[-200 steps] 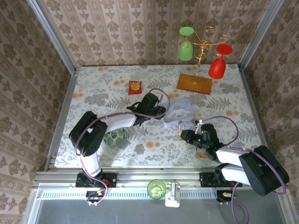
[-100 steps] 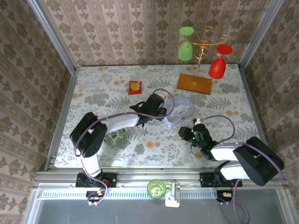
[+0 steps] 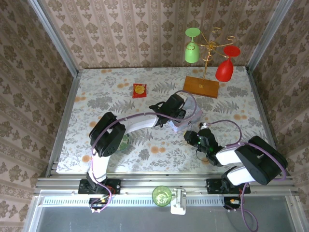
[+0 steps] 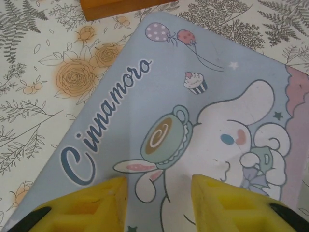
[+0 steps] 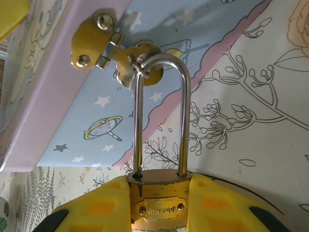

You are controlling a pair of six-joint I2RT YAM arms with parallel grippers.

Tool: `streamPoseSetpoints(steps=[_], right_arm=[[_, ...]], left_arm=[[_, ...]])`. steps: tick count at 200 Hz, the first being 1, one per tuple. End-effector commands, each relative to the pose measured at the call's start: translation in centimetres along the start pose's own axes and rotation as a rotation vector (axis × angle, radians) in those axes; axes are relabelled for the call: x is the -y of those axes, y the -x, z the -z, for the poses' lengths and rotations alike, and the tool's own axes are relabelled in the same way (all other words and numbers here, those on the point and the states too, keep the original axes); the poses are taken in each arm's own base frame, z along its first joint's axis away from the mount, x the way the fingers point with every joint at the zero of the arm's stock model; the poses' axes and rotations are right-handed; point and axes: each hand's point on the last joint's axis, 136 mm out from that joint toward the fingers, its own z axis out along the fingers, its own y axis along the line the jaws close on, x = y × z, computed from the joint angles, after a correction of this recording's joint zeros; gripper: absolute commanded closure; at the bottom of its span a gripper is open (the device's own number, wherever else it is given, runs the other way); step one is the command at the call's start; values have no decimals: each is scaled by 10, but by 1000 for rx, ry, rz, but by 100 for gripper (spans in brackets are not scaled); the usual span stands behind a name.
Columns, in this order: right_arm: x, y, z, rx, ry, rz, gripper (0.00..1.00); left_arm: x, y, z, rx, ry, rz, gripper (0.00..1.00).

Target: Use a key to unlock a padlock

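Right, nearest the arm bases, the padlock (image 5: 158, 207) is being pinched by its brass body between the yellow moulded fingers of the right gripper (image 5: 159, 191), whose jaws are being kept closed snugly on its two narrow sides. It is being held out from the tin with the body toward the wrist, seemingly so that the lock is being steadied.

The body is being shown as a small rounded block of dull gold, with stamped lettering too small to be read. The shackle (image 5: 184, 111) is being seen as a long, thin, polished silvery U. One leg appears clear of its hole in the body, so the lock is being judged as already opened. Its bend is being passed through the brass staple (image 5: 140, 65) beside the hinged hasp (image 5: 94, 41) on the tin (image 5: 63, 116), a pale blue box with printed stars and a lilac rim.

Just beyond, the left gripper (image 4: 159, 198) is being poised over the tin's smooth printed lid (image 4: 159, 96). Its fingers (image 4: 96, 208) are being held moderately apart with nothing between them. The box is probably being steadied, though contact cannot be told.

Underneath, a floral cloth (image 5: 270, 96) is being used as the surface. Farthest off, a wooden base (image 3: 201, 87) is being seen carrying a gold wire stand, with a green glass (image 3: 192, 50) and a red glass (image 3: 227, 68) hanging upside down.
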Motion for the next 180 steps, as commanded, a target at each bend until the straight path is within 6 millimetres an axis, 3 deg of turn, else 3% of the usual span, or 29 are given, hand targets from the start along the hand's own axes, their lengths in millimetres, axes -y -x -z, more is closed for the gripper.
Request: streamPoseSetpoints(steps=[1,16,41,72,93,120,150,180], right_arm=[[10,24,11,123,-48,-38,100],[17,38,17,162,-81,-47,100],[10,59,16,192,-60,-25,100],[9,73,6,189,-69,-28,100],[34,84,7,226,-205,-7,100],[51,99,1,229,-209,-27,100],[39,109,-9,183,-163,-5,100],[32,119,2,171,-189,44,100]], left_arm=[[-9,-63,-13,-170,45,-37,62],[-15,-86,-17,-198,71,-44,66],[-24,-127,-20,-264,106,-49,67],[-37,-155,-20,-295,141,-37,69],[-45,-166,-22,-304,150,-25,70],[-42,-176,-23,-312,133,-15,72],[-46,-180,-22,-313,139,-3,73],[-55,-180,-19,-301,163,1,73]])
